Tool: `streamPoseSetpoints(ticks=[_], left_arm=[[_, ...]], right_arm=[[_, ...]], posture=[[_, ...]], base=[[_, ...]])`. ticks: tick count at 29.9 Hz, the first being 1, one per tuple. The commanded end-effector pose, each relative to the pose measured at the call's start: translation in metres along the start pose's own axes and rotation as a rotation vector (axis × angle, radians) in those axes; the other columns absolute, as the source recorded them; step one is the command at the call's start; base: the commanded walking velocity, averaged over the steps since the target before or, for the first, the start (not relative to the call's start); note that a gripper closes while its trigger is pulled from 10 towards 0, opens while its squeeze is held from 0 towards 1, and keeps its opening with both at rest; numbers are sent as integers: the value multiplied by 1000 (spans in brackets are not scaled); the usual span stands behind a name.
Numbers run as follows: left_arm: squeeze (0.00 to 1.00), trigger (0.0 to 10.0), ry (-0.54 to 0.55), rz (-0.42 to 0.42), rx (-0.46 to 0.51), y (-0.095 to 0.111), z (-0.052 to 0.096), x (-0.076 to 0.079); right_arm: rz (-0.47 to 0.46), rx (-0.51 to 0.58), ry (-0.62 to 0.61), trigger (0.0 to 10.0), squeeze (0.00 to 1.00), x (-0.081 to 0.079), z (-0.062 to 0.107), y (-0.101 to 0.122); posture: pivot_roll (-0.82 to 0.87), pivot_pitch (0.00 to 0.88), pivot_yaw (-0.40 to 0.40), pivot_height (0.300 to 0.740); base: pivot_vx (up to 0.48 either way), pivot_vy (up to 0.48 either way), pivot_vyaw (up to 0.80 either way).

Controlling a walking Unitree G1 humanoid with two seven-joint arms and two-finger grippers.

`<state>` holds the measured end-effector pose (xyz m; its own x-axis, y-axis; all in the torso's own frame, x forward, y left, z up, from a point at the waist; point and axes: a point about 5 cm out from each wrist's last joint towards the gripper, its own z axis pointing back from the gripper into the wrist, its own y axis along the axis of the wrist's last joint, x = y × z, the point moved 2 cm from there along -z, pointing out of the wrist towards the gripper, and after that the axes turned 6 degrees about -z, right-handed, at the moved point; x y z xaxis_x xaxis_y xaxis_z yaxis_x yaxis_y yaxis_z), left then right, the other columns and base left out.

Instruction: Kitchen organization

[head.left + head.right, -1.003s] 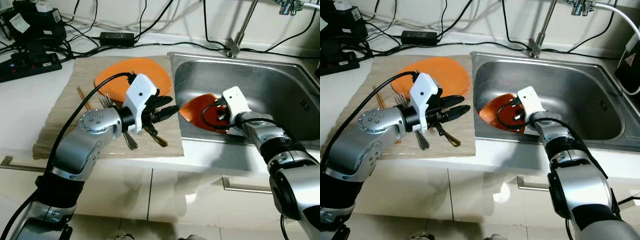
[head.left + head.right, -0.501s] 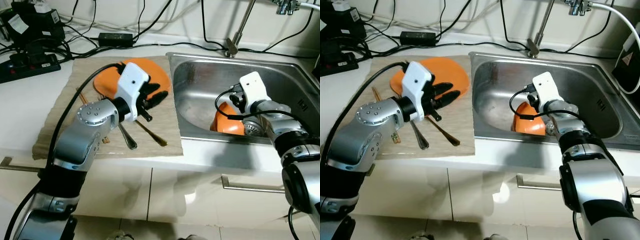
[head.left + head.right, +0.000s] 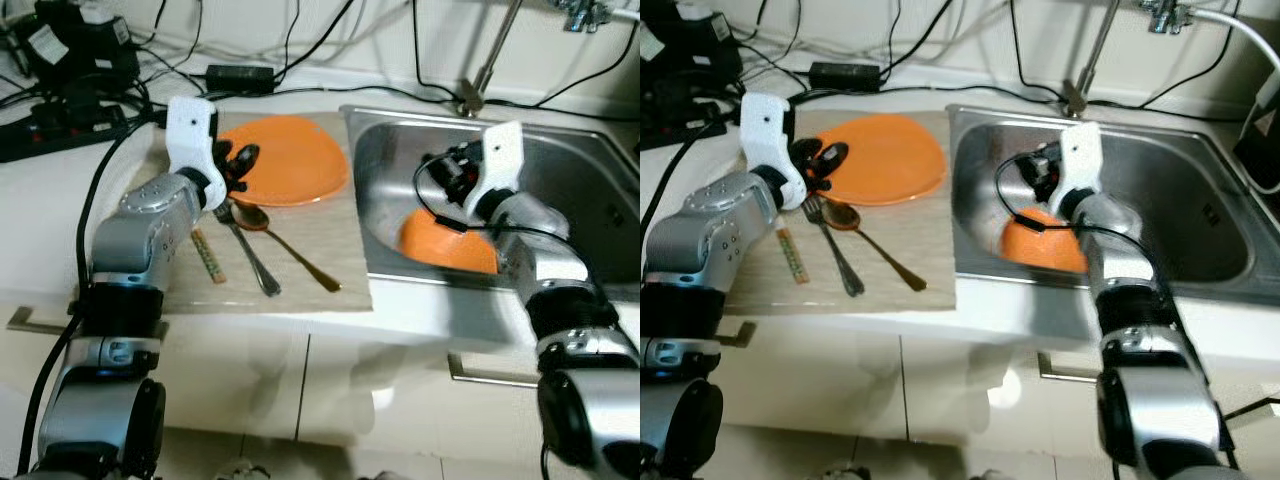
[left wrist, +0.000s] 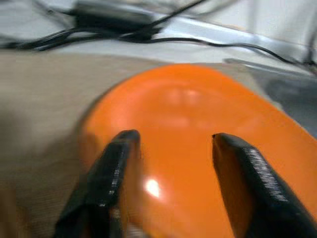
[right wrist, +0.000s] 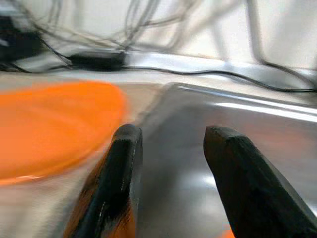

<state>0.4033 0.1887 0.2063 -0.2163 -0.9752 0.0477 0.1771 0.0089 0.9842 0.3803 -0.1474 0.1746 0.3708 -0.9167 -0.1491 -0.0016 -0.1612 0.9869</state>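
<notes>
Orange plate [image 3: 285, 160] on mat; another [image 3: 448, 241], seemingly tilted, in sink.

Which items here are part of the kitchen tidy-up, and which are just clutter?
In play: orange plate on the mat; orange dish in the sink; fork, spoon and chopstick on the mat; left gripper at the plate's edge; right gripper over the sink, both with jaws open.

Lying about: power strip, adapter, cables, faucet.

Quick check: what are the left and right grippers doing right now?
Left gripper: jaws open, empty, over the orange plate.
Right gripper: jaws open, empty, above the sink.
</notes>
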Motion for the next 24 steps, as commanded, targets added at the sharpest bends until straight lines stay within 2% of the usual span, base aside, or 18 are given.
streamPoseSetpoints(ticks=[1, 4, 9, 10, 11, 13, 16, 21, 24], left_arm=[[1000, 10000, -3, 38, 18, 6, -5, 0], [1000, 10000, 57, 55, 6, 5, -11, -13], [1000, 10000, 79, 115, 1, 0, -16, -18], [388, 10000, 84, 141, -3, -1, -17, -19], [0, 10000, 96, 159, -4, -2, -18, -21], [0, 10000, 111, 198, -12, -4, -20, -23], [0, 10000, 134, 215, -31, -7, -21, -25], [0, 10000, 171, 198, -42, -8, -20, -29], [0, 10000, 186, 216, -59, -11, -20, -31]], right_arm=[[-1, 55, -13, 10000, 0, 0, 4, 15], [-35, 98, -36, 10000, 0, -12, 16, 13], [-58, 89, -87, 10000, 0, -15, 31, 9], [-69, 82, -99, 10000, 0, -15, 35, 8], [-71, 75, -113, 10000, 0, -16, 39, 6], [-76, 64, -127, 10000, 0, -19, 46, 4], [-83, 57, -133, 10000, 0, -24, 51, 2], [-87, 49, -136, 10000, 0, -28, 53, 1], [-96, 37, -135, 10000, 0, -32, 55, 1]], posture=[[-6, 0, -44, 740], [-29, 6, -18, 740], [-44, 14, -9, 740], [-48, 18, -6, 740], [-55, 21, -2, 740], [-63, 30, 2, 740], [-72, 41, 6, 740], [-78, 48, 7, 740], [-81, 53, 7, 740]], base=[[0, 0, 0], [0, 0, 0], [0, 0, 0], [0, 0, 0], [0, 0, 0], [0, 0, 0], [0, 0, 0], [0, 0, 0], [0, 0, 0]])
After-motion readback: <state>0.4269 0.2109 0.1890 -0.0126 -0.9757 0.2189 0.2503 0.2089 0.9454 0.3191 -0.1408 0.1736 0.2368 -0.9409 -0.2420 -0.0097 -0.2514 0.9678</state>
